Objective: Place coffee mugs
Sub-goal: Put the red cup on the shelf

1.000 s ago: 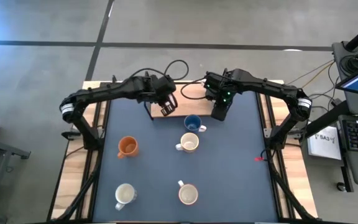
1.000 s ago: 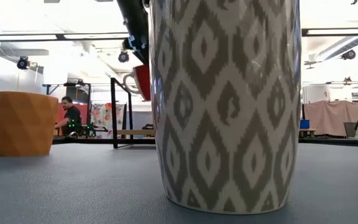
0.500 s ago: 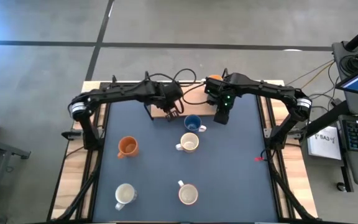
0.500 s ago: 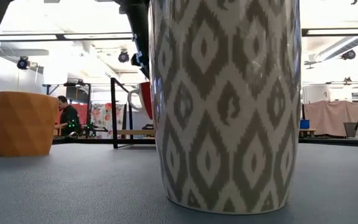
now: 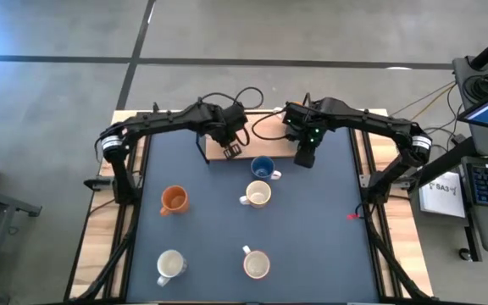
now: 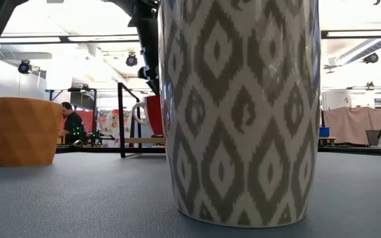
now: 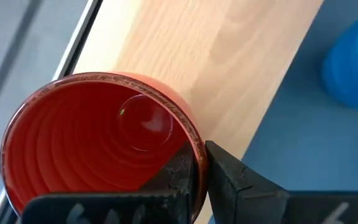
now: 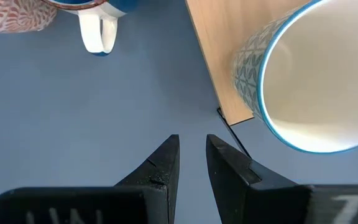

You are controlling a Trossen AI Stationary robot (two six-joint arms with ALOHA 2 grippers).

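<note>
The left gripper was clamped on the red mug's rim over the wooden board, though from above the mug was hidden under the arm. The right gripper, empty with fingers slightly apart, hung beside a patterned mug cut off at the frame edge.

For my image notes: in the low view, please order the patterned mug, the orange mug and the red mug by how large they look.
1. Patterned mug: largest by far, but it stands closest to the camera.
2. Orange mug.
3. Red mug: smallest, farthest back and partly hidden.
Apparent size only.
</note>
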